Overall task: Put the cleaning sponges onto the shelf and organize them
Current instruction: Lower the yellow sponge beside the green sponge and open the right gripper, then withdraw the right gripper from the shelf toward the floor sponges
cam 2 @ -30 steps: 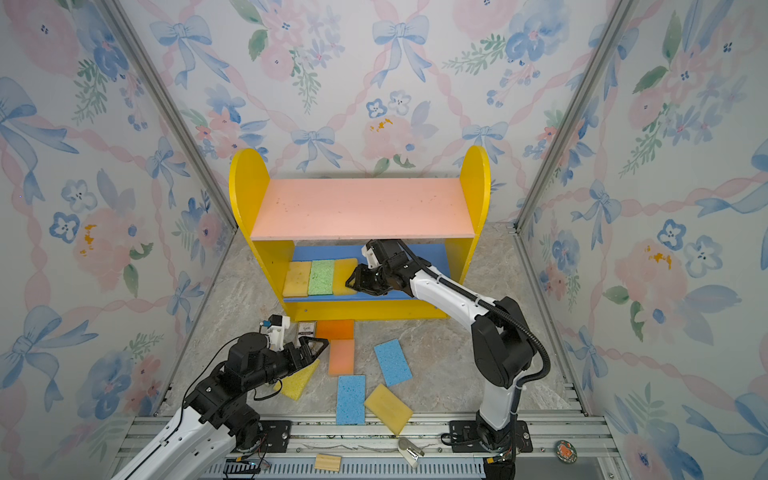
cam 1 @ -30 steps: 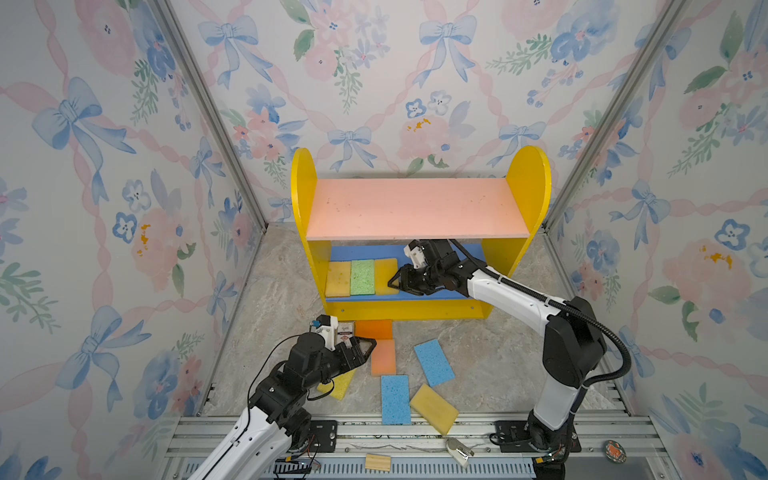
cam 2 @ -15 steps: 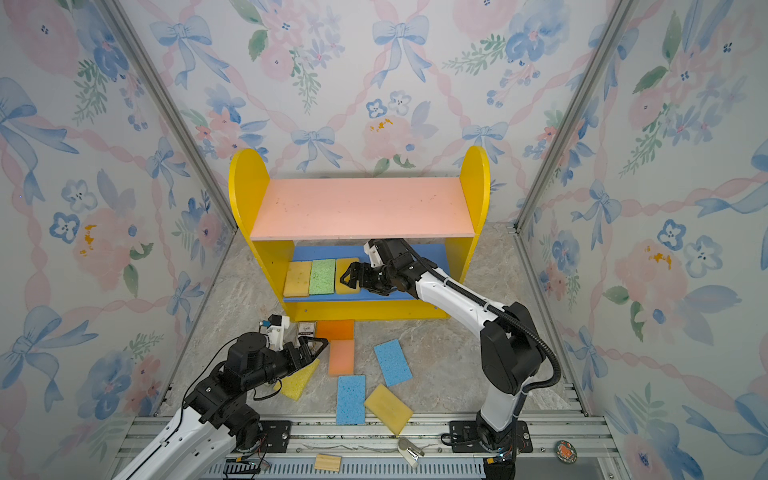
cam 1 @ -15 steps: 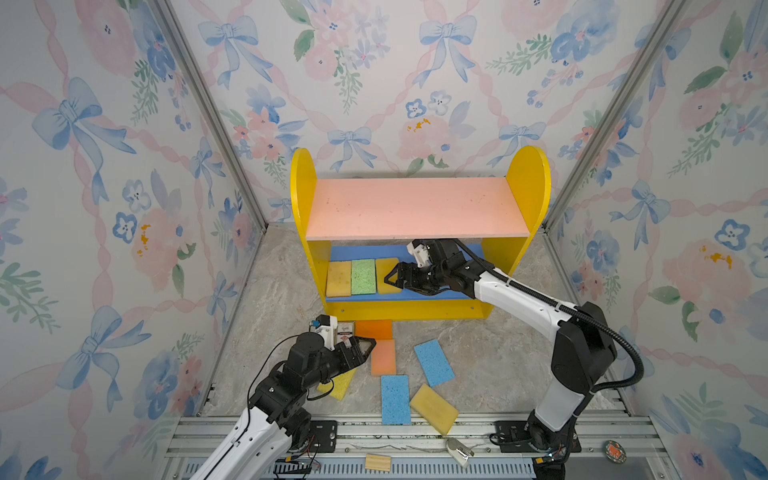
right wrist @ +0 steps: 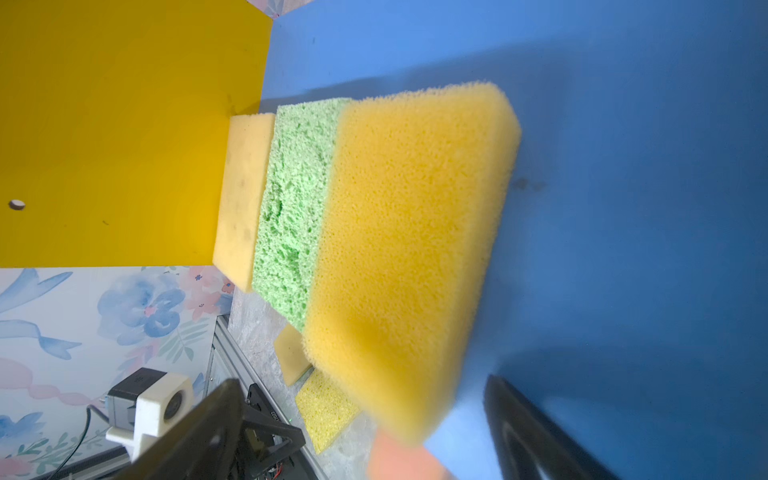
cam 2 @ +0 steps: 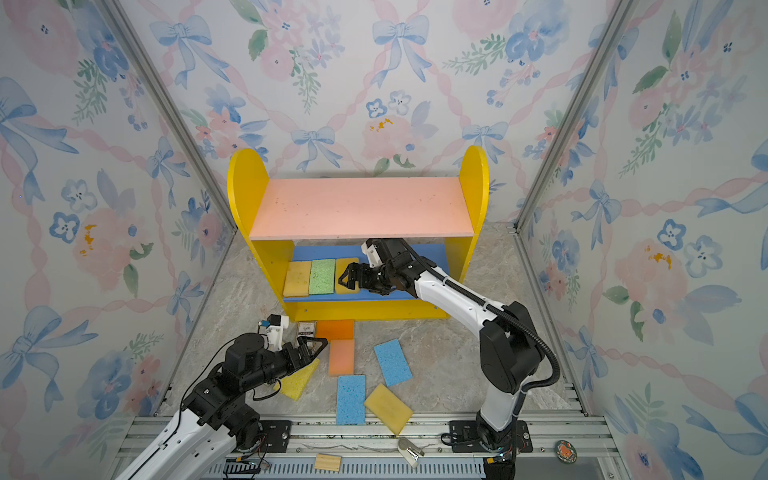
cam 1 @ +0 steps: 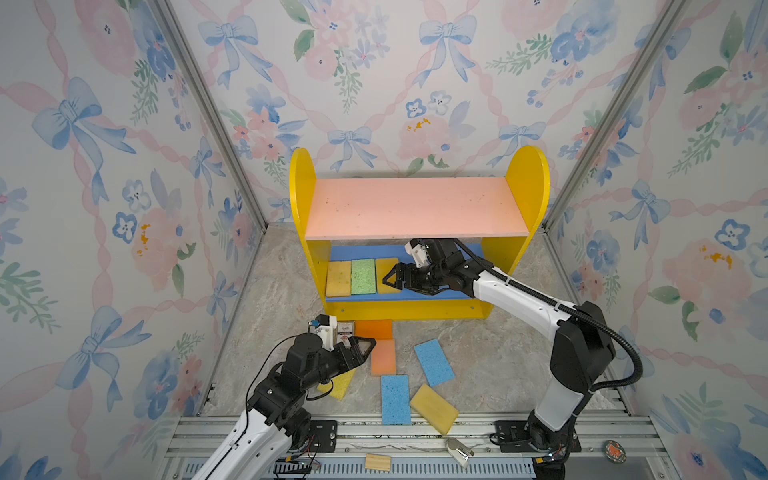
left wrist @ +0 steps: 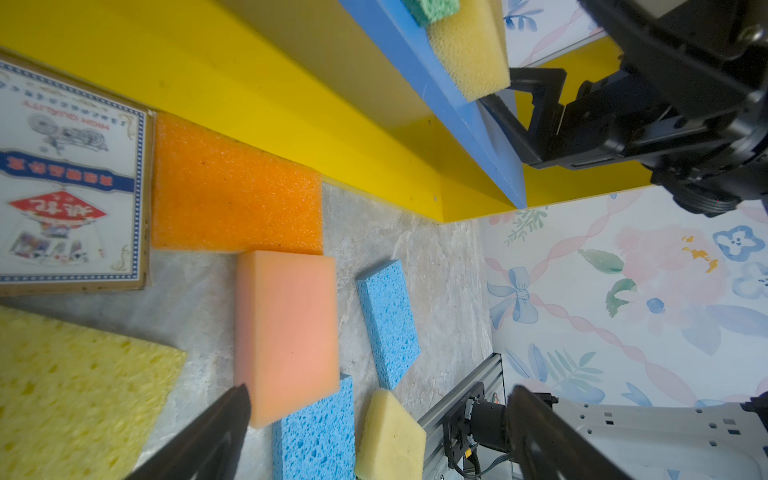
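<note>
- Right hand (cam 1: 390,281) stood wide at the mustard rectangular foam sponge (cam 1: 385,266) on the blue lower shelf board (cam 1: 365,251); a snagging finger could drag it off.
- Left hand (cam 1: 366,347) hung wide, empty.

1. The shelf (cam 1: 399,309) is set at the back of the bench (cam 1: 498,353).
2. A row of three sponges (cam 1: 363,276) is laid on the left half of its lower board (cam 1: 365,251).
3. The right gripper (cam 1: 388,282) is held at that row's right end, under the upper board (cam 1: 415,208).
4. A card box (cam 1: 345,330) and the sponge beside it (cam 1: 374,329) are laid just before the shelf's foot.
5. Before them, five more sponges (cam 1: 395,399) are scattered.
</note>
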Action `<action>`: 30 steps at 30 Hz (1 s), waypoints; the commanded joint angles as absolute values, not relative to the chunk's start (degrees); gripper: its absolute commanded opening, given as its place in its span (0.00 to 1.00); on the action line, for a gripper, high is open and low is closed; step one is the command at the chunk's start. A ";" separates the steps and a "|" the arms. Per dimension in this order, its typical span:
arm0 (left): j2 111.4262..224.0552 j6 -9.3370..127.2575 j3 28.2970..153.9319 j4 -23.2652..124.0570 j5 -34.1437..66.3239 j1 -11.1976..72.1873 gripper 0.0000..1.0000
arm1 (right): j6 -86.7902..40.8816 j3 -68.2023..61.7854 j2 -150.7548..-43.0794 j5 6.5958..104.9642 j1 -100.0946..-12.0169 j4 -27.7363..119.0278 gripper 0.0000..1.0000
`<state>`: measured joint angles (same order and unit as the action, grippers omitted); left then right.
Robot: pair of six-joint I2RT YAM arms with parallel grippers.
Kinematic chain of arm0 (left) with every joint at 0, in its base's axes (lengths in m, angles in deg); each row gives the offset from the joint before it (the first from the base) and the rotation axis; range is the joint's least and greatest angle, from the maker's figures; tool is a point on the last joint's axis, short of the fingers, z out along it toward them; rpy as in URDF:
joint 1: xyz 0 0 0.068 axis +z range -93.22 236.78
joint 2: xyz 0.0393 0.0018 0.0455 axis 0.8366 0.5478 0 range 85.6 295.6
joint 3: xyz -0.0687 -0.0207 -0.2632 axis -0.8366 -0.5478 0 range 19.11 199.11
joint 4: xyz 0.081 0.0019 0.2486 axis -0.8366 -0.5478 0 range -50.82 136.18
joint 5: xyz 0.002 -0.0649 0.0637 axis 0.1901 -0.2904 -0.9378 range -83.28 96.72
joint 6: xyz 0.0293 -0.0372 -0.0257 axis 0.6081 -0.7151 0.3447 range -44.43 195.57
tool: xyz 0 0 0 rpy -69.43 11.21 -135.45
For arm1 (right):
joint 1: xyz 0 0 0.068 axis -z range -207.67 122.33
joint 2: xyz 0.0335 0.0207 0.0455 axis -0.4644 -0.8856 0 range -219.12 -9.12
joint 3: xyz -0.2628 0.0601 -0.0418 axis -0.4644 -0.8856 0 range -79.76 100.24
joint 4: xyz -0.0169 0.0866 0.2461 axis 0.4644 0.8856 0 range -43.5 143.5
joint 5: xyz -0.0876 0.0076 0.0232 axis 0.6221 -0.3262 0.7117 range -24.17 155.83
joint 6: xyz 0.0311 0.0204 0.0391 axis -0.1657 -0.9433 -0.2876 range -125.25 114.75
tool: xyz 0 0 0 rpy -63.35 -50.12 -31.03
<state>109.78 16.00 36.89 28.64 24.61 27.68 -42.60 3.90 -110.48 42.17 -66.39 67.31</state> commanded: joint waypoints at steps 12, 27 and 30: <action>108.31 16.24 35.92 28.07 25.31 28.29 0.98 | -41.43 5.95 -112.30 41.93 -69.06 69.14 0.95; 108.61 16.59 36.05 28.08 25.35 28.53 0.98 | -38.74 1.00 -105.64 49.32 -68.89 68.44 0.98; 108.64 16.86 36.19 28.07 25.44 28.58 0.98 | -38.04 -2.53 -101.63 50.97 -69.54 64.52 0.99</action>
<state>108.89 16.00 36.57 28.42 24.78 28.10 -40.50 -0.37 -106.08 47.51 -68.69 66.79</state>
